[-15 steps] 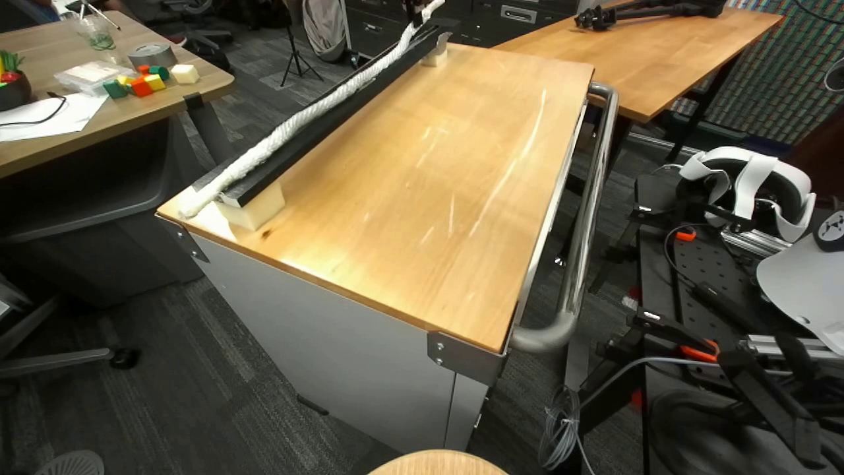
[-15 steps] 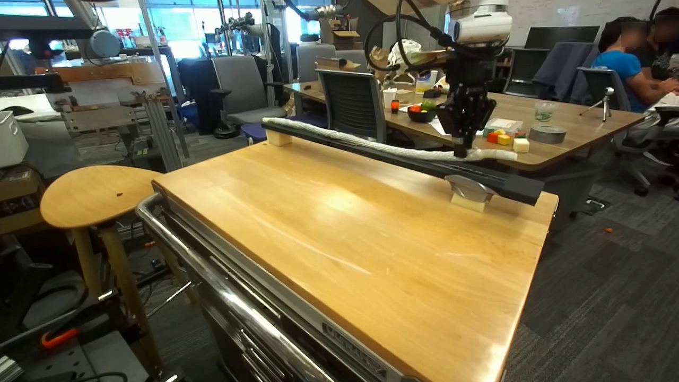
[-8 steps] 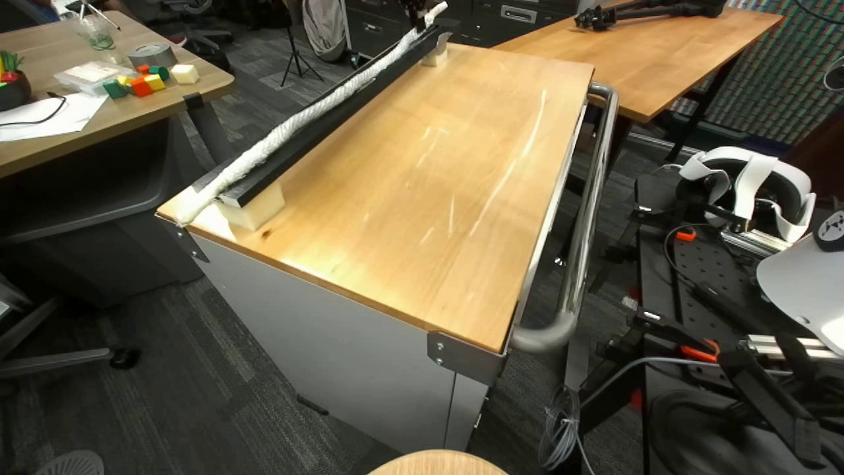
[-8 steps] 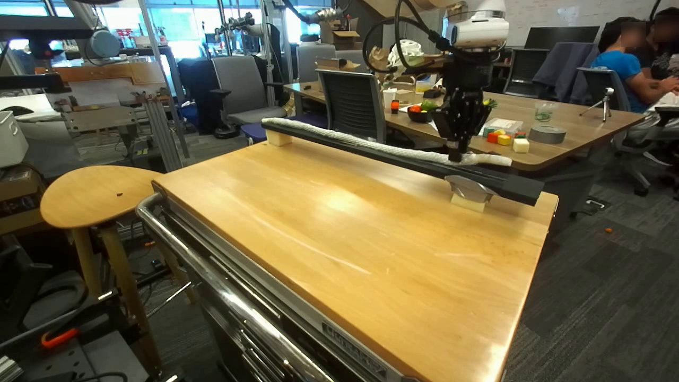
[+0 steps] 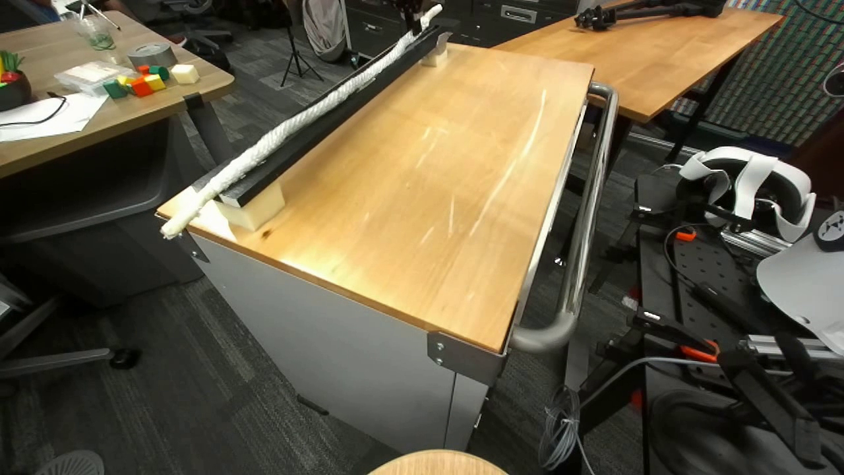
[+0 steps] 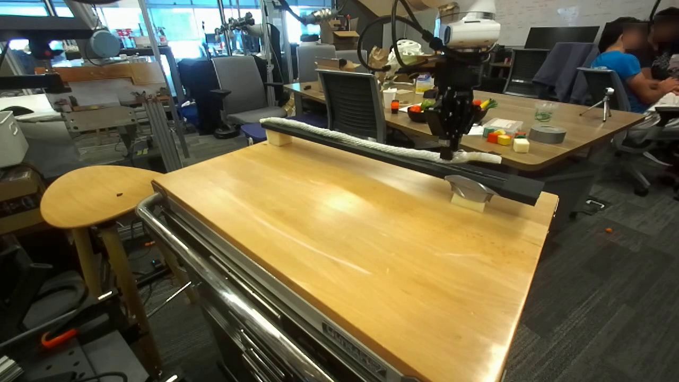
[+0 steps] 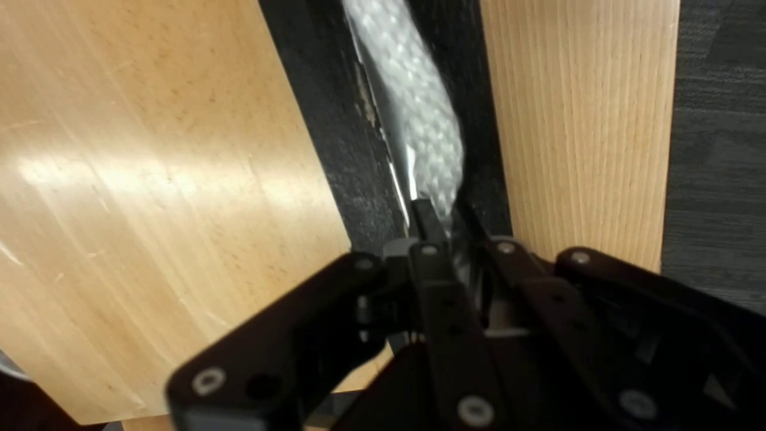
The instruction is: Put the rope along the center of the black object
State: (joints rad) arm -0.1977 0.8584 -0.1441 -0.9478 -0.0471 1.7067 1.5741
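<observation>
Alignment of the rope (image 7: 428,114) on the black object (image 7: 338,131). We saw the rope lying lengthwise along most of the black object, near the edge of the table (image 5: 448,171). The fingers (image 7: 428,230) were clamped on the rope close to one of its ends, leaving a short tail (image 6: 485,157) free beyond them; we could not tell whether this tail was raised above the black object or set to its side. In an exterior view, the rope's opposite end (image 5: 177,225) projected past the black object and the table edge, whereas the tail stopped short of the black object's own end. In the wrist view, the rope bowed toward the right-hand edge just ahead of the fingers. We judged the step in hand to be late adjustment, with the rope laid but not yet centred. The next move, in our reading, called for releasing the rope at once, then closing the fingers again shortly after. Pose: the arm (image 6: 469,34) hung over the black object, near vertical at its lower end, fingers pointing down.
</observation>
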